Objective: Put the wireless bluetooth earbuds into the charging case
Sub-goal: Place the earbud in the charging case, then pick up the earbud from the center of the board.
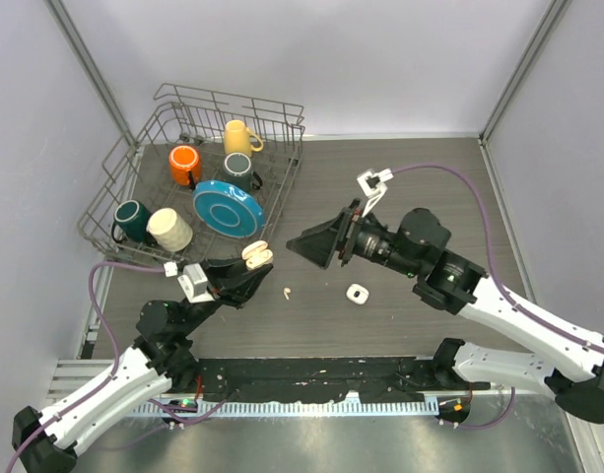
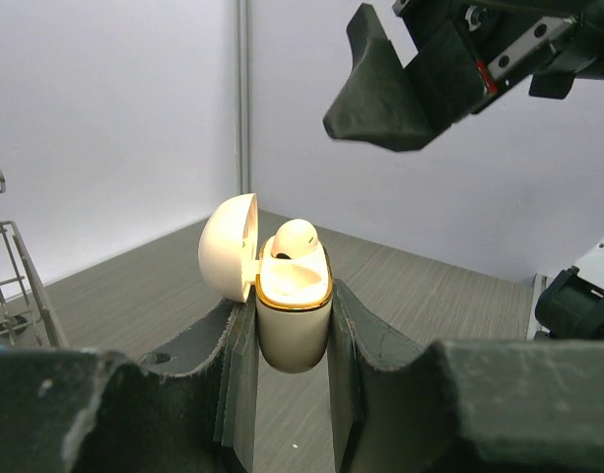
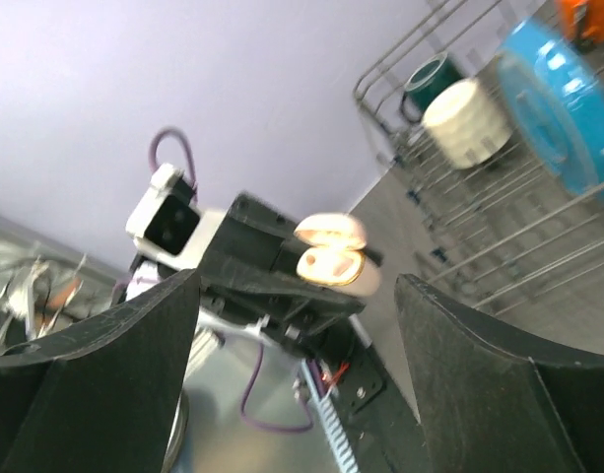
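Left tool (image 1: 250, 266) clamped on the open case (image 2: 293, 325), one earbud (image 2: 296, 239) in its socket; right tool (image 1: 306, 241) apart, empty, nearby. Hold the case upright and steady while you fetch the loose earbud (image 1: 286, 292) off the tabletop (image 1: 400, 187), then lower it stem first.

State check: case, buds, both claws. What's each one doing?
cream charging case: lid open, clamped in the left claw
white plastic earbud in the case: seated, head poking out
loose white plastic earbud: lying free, outside the case
small white rounded item: lying loose, too small to identify
left claw: shut on the case
right claw: open, empty
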`<state>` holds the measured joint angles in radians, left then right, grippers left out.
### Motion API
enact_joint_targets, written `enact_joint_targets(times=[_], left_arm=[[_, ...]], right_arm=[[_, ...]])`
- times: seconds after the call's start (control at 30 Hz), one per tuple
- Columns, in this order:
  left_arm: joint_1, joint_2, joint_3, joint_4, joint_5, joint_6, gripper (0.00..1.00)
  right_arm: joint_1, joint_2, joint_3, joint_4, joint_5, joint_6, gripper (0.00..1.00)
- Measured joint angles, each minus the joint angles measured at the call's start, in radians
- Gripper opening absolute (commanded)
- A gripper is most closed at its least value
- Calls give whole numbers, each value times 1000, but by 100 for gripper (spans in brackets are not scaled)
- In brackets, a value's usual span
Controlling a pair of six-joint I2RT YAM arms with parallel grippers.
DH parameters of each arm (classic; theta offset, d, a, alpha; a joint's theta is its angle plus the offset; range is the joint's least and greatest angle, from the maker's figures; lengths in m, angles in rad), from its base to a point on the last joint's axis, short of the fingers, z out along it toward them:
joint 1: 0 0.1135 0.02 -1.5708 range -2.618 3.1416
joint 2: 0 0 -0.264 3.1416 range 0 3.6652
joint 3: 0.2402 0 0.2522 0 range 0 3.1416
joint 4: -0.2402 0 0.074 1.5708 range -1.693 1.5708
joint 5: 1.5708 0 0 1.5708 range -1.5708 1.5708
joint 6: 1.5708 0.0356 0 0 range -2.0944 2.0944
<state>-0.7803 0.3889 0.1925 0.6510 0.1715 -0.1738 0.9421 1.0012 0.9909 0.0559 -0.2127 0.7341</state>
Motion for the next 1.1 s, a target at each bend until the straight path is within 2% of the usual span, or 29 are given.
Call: enact_joint_targets(times=[0.17, 0.37, 0.53, 0.8, 1.1], left_arm=[[0, -13, 0, -17, 0, 0, 0], [0, -31, 1, -26, 0, 2, 0], [0, -31, 6, -31, 0, 2, 0], [0, -31, 33, -34, 4, 2, 0], [0, -31, 35, -35, 5, 2, 0]], right_arm=[[-60, -51, 0, -91, 175, 3, 70], [-109, 50, 0, -315, 374, 55, 61], [-110, 204, -25, -383, 366, 105, 54], [-58, 439, -51, -389, 331, 144, 54], [52, 642, 71, -423, 370, 129, 51]])
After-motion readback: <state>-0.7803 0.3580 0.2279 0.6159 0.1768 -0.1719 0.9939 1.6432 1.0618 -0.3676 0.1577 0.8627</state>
